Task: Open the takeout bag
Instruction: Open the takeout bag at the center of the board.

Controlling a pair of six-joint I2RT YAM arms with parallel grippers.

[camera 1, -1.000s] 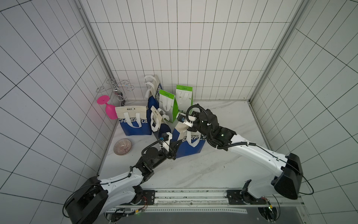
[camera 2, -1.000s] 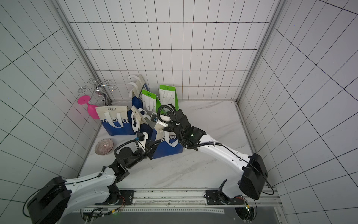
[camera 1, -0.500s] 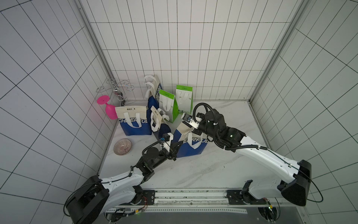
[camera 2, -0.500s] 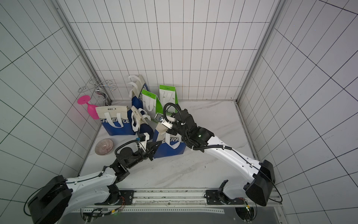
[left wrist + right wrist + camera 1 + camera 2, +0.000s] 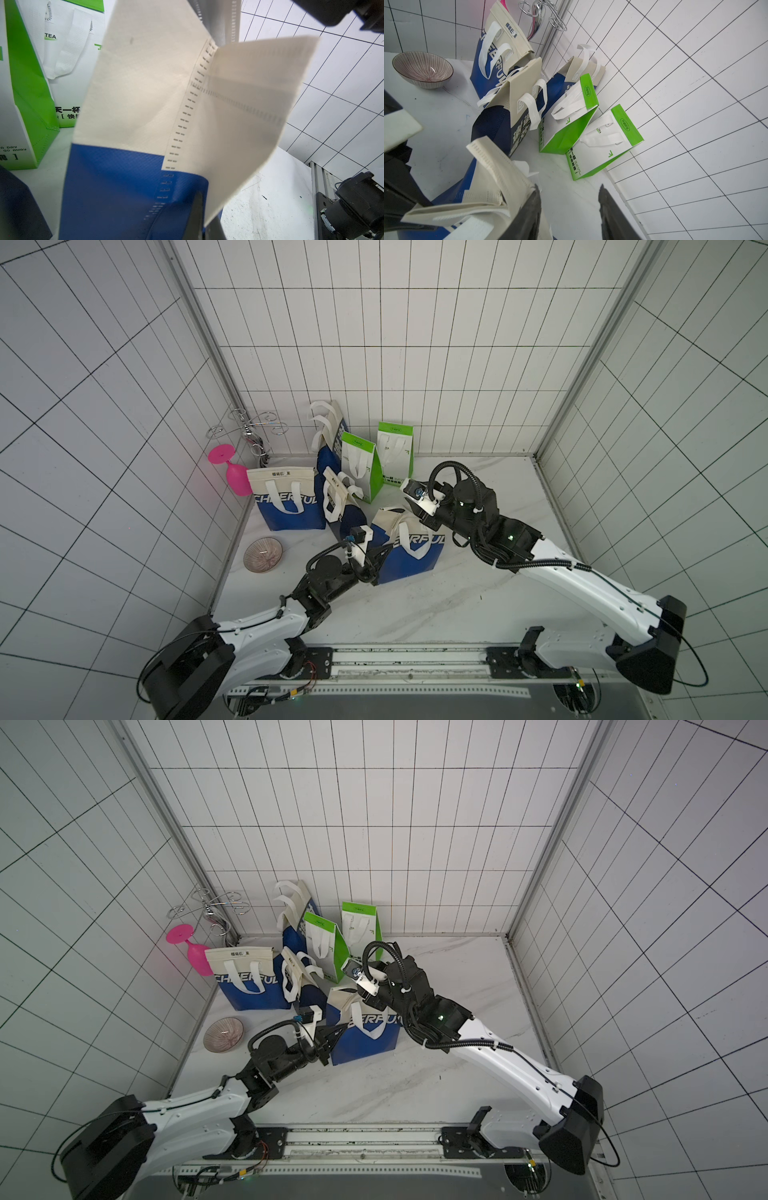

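Note:
The takeout bag (image 5: pixel 409 547) (image 5: pixel 365 1029) is blue below and cream above, with white handles, and stands mid-table. My left gripper (image 5: pixel 375 562) (image 5: pixel 327 1045) is shut on the bag's side fold; in the left wrist view the jaws pinch the fabric edge (image 5: pixel 204 218). My right gripper (image 5: pixel 569 199) hangs open at the bag's top rim (image 5: pixel 500 187), with bare table between its fingers. One finger (image 5: pixel 532 209) rests against the cream rim. In both top views the wrist partly hides the right gripper's jaws (image 5: pixel 422 517).
Another blue-and-cream bag (image 5: pixel 286 502), a dark navy bag (image 5: pixel 347 514) and two green-and-white bags (image 5: pixel 359 466) (image 5: pixel 395 454) crowd the back left. A pink goblet (image 5: pixel 235 477), a wire rack (image 5: pixel 249 431) and a striped bowl (image 5: pixel 262 554) stand by the left wall.
My right gripper has gone from shut to open, letting go of the bag's top rim, after the arm swung to the right. The left gripper keeps its hold.

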